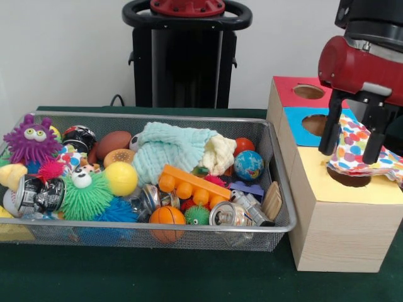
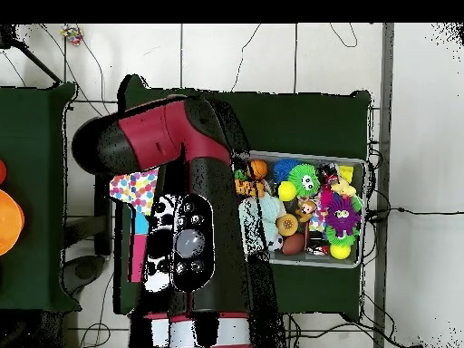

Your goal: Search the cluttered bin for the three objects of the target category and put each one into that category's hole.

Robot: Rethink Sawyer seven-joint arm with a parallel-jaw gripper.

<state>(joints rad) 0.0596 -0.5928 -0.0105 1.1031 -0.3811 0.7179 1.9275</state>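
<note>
My gripper (image 1: 348, 156) hangs over the yellow end of the wooden box (image 1: 334, 233), its two dark fingers (image 1: 329, 135) spread apart and open. Between and behind them lies a white polka-dot cloth (image 1: 359, 139), draped over the yellow hole (image 1: 349, 178) and off to the right. Seen from overhead, the cloth (image 2: 134, 188) shows beside my arm, which hides the gripper. The red hole (image 1: 308, 91) and blue hole (image 1: 315, 124) stand uncovered. In the mesh bin (image 1: 189, 229) a teal cloth (image 1: 170, 151) and a cream cloth (image 1: 220, 153) lie on the clutter.
The bin (image 2: 362, 208) also holds a purple furry toy (image 1: 30, 141), a green spiky toy (image 1: 85, 195), a yellow ball (image 1: 121, 178), a globe ball (image 1: 249, 165), an orange block (image 1: 192, 182) and cans (image 1: 228, 215). Green cloth covers the table (image 1: 157, 277).
</note>
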